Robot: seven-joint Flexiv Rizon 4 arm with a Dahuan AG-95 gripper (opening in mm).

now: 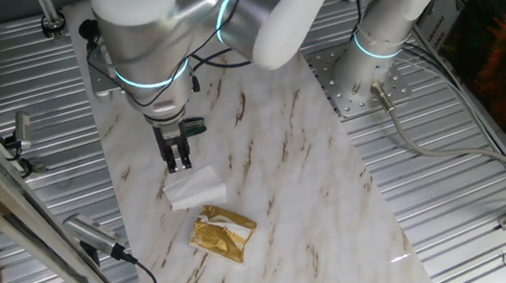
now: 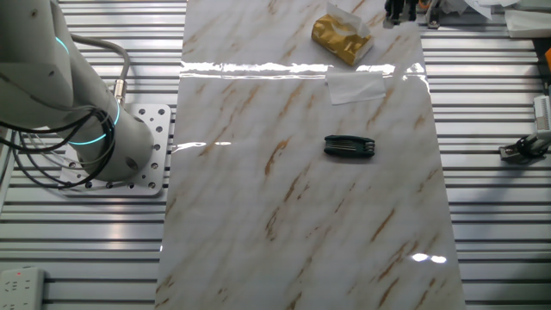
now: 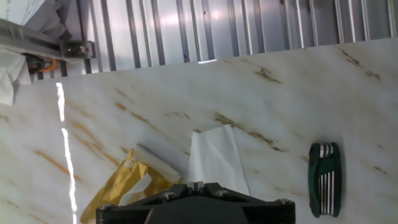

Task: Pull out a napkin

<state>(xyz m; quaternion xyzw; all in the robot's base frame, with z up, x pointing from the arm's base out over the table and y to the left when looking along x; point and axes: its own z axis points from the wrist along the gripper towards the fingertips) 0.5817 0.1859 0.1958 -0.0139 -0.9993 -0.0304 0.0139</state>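
Note:
The napkin (image 1: 195, 189) is a creased white tissue lying on the marble board just beyond the gold foil packet (image 1: 222, 234). It also shows in the other fixed view (image 2: 355, 86) and in the hand view (image 3: 214, 158), where its near end runs under my hand. My gripper (image 1: 179, 161) hangs just over the napkin's left edge. Its jaws are shut with the pads together, and I see nothing held between them. A white strip (image 3: 158, 163) pokes out of the packet (image 3: 118, 186).
A dark green folding tool (image 2: 349, 146) lies on the board beyond the napkin, also in the hand view (image 3: 324, 177). The marble board (image 1: 321, 218) lies on ribbed metal. Clamps and cables stand along the left edge (image 1: 17, 137).

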